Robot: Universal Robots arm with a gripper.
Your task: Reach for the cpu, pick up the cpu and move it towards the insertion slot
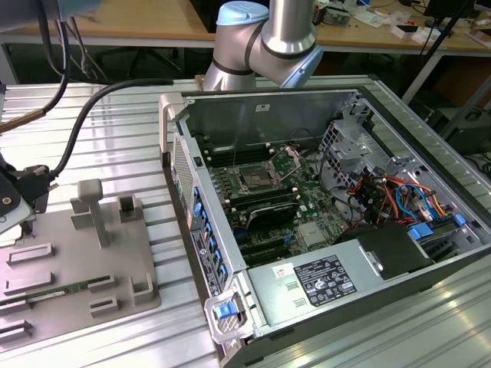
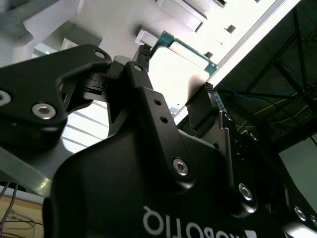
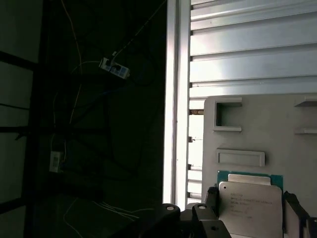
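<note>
The gripper (image 2: 174, 78) is met first, its black body close before the lens in the second wrist view. Between its fingers (image 2: 210, 106) the cpu (image 2: 185, 64) is held, a flat silvery square with a thin green rim. In the first wrist view the chip is flanked on two opposite edges with no gap to be made out on either side, so the gripper is judged to be clamped on it. Beneath it the grey plate (image 3: 267, 124) with its raised holders is seen, laid on the slatted metal worktop (image 3: 247, 54). The cpu hangs above the plate and does not rest on it.

The step in hand is judged to be the pick-up, with the reach done and the carry not yet begun. The insertion slot (image 1: 253, 181) lies well apart, inside the open computer case (image 1: 261, 115) toward the exterior view's right. The carry is judged to call for a straight lift clear of the holders, a level chip, and a path over the case's near wall.

In the exterior view the arm (image 1: 268, 38) is rooted behind the case. The gripper is found at that view's far left edge, low over the plate's corner and pointed downward. A memory stick (image 1: 46, 295) lies on the plate, apart from the gripper.
</note>
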